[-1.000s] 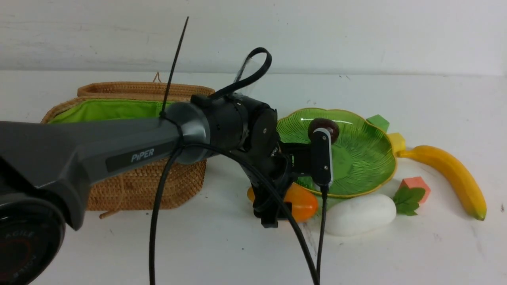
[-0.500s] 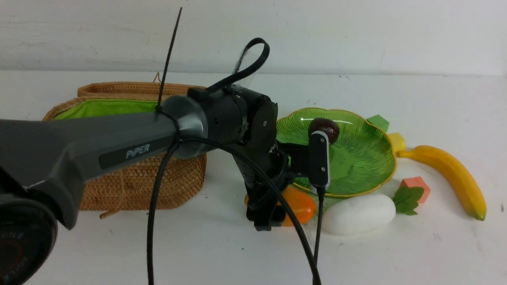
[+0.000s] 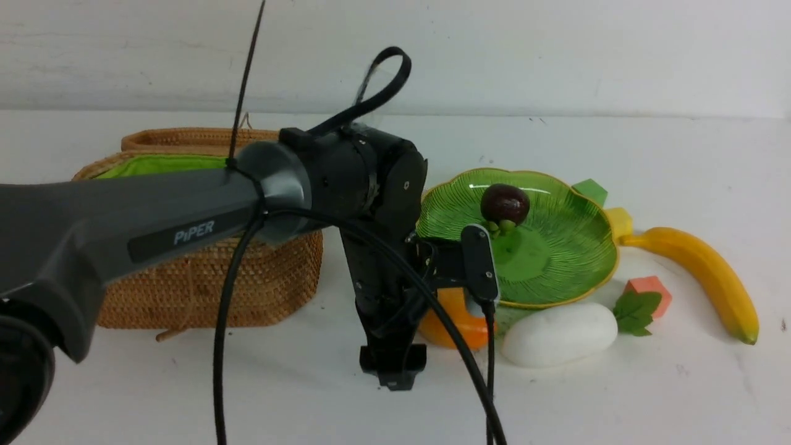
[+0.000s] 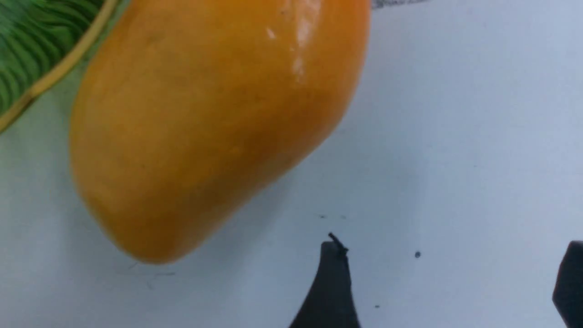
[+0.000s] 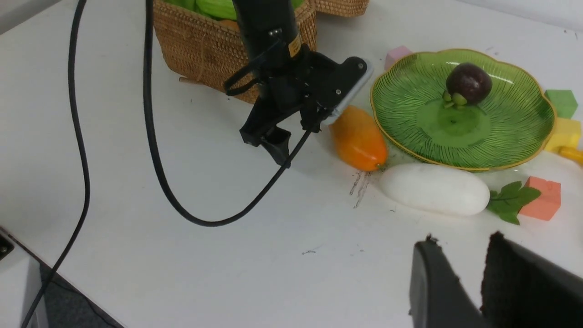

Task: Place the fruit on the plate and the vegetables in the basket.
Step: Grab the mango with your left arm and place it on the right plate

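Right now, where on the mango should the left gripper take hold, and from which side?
Probably across its thick middle, from above: the mango lies flat, narrower across than along. The plate crowds one flank and the radish sits near its tip, so coming in sideways looks cramped.

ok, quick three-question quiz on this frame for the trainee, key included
1. How many fruits lie on the plate? A none, B one, C three.
2. True or false: the left tool is gripping the mango.
3. Which vegetable lies on the table by the plate's near rim?
Key: 1 B, the mangosteen. 2 False: the tool stands open beside the mango, holding nothing. 3 The radish.
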{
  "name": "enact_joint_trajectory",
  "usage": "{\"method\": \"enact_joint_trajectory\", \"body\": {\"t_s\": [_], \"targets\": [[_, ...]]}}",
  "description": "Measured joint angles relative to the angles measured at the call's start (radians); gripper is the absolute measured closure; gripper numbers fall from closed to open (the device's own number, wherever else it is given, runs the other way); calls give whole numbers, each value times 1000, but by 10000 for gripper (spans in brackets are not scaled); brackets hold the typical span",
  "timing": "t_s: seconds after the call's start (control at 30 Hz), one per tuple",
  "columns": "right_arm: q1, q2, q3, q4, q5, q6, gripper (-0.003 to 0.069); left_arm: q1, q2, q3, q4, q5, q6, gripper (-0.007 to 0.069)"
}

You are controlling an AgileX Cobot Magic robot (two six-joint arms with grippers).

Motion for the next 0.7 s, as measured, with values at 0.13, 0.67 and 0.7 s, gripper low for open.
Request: {"method": "enact_joint_trajectory", "body": {"t_s": [0.13, 0.67, 0.7], "targets": [[0, 0, 0, -3, -2, 0, 481, 0, -32, 0, 1, 4, -1, 31], [0, 0, 0, -4, -13, -5, 478, 60, 41, 0, 96, -307, 108, 31], [0, 0, 0, -4, -13, -5, 478, 60, 52, 0, 87, -323, 132, 31]]}}
